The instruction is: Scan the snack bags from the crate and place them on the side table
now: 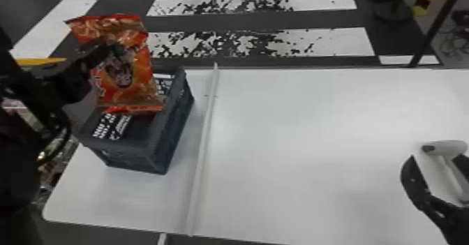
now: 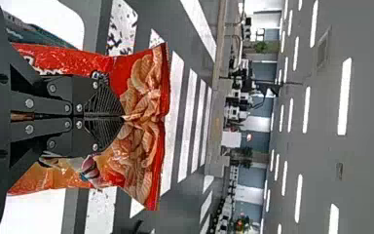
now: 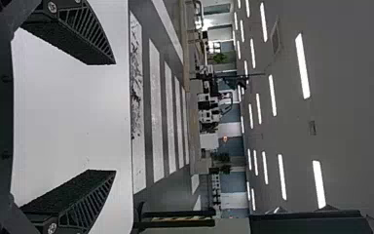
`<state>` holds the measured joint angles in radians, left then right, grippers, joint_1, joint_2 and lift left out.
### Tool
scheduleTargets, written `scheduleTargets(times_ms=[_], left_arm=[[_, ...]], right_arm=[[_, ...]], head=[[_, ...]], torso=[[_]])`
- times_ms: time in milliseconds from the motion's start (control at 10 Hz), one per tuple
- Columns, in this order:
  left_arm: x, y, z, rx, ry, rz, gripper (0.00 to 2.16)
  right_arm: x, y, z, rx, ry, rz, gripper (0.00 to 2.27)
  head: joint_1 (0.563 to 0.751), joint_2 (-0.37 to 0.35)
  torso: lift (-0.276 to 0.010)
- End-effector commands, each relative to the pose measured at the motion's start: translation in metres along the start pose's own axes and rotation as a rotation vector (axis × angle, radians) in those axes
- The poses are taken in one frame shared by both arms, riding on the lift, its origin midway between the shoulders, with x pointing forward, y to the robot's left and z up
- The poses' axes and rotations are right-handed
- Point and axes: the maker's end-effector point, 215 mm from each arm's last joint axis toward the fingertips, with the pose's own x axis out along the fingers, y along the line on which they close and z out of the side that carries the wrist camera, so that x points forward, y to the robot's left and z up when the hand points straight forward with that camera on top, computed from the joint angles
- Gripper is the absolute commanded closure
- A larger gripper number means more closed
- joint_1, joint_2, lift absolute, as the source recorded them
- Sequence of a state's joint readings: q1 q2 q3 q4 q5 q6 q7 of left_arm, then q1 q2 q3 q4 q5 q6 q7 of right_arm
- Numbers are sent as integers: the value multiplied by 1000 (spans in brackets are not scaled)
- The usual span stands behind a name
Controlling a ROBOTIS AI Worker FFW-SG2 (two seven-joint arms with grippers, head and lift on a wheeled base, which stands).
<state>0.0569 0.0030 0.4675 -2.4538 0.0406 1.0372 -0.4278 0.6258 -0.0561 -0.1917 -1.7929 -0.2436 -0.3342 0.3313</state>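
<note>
Dark plastic crate (image 1: pixel 171 132) has some white print (image 1: pixel 101 131) showing inside, can't tell on what. Left gripper (image 1: pixel 117 50)'s pinching an orange-red snack bag (image 1: pixel 139 71) over it. White table (image 1: pixel 296 139), striped floor (image 1: pixel 258 21) beyond; right gripper (image 1: pixel 438 158)'s spread near a white scanner (image 1: pixel 450 146). Bag's got lettering too.

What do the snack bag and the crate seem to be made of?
The snack bag looks like thin, glossy printed film, perhaps foil-lined: it creases and catches highlights. The crate appears to be rigid, dark grey plastic with a fairly matte finish, judging by its straight moulded-looking rim and walls.
</note>
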Motion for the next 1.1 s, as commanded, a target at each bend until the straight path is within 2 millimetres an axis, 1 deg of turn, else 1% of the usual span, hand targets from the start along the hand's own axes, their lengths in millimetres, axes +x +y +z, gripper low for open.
scheduleTargets(times_ms=[0,100,200,300,400,500,600,800,1000], left_arm=[[8,-37,-1,-20,8,-82,2135],[17,-63,-5,-18,20,-136,2135],[25,-86,-17,-19,46,-177,2135],[32,-105,-30,-16,72,-210,2135],[36,-128,-47,-15,105,-250,2135],[37,-153,-65,-13,132,-296,2135],[40,-181,-76,-26,126,-359,2135],[44,-240,-100,-55,88,-463,2135],[44,-292,-130,-58,75,-530,2135]], right_arm=[[0,0,1,0,-3,0,83],[-1,0,3,-2,-6,-1,83],[-2,-1,4,-2,-9,-3,83],[-2,-2,8,-4,-21,-6,83],[-1,-1,8,2,-24,-6,83],[1,1,10,2,-28,-3,83],[2,0,11,3,-30,-3,83],[1,-1,10,3,-30,-6,83],[0,-2,10,4,-29,-7,83]], head=[[695,108],[695,80],[695,40],[695,20],[695,-16],[695,-48],[695,-62],[695,-134],[695,-215]], torso=[[-94],[-94],[-94],[-94],[-94],[-94],[-94],[-94],[-94]])
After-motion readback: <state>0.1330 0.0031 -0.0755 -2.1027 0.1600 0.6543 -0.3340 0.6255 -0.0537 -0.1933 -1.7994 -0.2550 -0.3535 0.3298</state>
